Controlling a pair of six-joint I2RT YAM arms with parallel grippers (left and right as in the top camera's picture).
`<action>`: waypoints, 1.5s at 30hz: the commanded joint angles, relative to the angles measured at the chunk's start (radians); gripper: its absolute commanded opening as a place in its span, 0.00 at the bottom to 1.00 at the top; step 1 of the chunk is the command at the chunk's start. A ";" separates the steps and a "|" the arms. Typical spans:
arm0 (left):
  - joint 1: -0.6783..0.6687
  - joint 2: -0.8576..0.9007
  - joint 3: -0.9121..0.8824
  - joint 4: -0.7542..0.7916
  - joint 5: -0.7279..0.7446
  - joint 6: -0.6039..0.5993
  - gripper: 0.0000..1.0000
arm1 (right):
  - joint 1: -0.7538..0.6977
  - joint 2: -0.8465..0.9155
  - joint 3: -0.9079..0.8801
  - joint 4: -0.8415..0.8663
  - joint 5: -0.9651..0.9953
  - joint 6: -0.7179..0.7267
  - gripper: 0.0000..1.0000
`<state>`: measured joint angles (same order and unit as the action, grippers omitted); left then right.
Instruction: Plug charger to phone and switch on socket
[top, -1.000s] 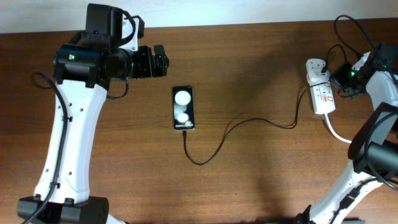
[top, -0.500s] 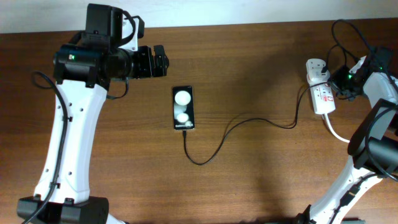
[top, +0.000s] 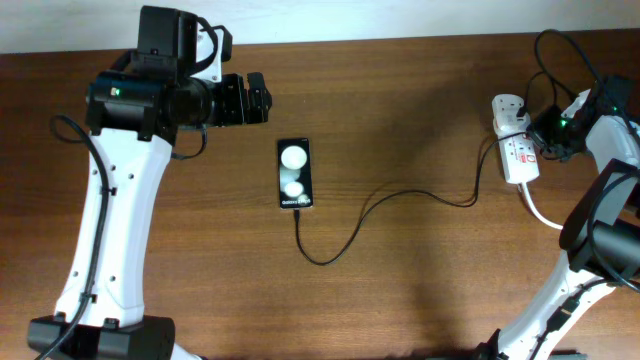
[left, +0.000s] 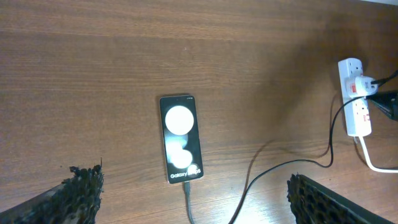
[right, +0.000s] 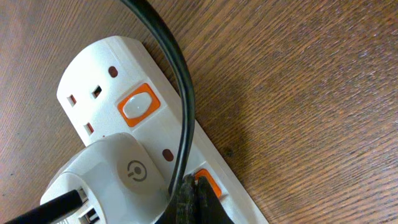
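The right gripper (right: 191, 198), tips pinched together, rests on the socket (right: 87, 70), its orange switch (right: 209, 183) touching the tips

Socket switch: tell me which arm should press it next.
Right. The right gripper sits at the power strip, fingertips by the orange switch beside the adapter. The left gripper hovers far away, near the phone, where the charger cable is already plugged in.

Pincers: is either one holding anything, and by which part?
Nothing. The left pincer is open and empty; the right pincer, tips together, only touches a switch on the socket.
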<state>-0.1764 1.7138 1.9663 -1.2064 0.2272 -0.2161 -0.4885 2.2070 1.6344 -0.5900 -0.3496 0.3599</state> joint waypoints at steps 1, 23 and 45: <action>0.003 0.004 0.002 0.000 -0.008 0.009 0.99 | 0.038 0.024 0.001 -0.016 -0.043 -0.008 0.04; 0.003 0.004 0.002 0.000 -0.008 0.009 0.99 | 0.110 0.083 -0.004 -0.114 -0.105 0.015 0.04; 0.003 0.004 0.002 0.000 -0.008 0.009 0.99 | 0.088 -0.621 0.006 -0.318 -0.017 -0.253 0.04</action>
<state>-0.1764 1.7138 1.9663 -1.2079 0.2272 -0.2161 -0.4641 1.6634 1.6341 -0.8921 -0.2943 0.2481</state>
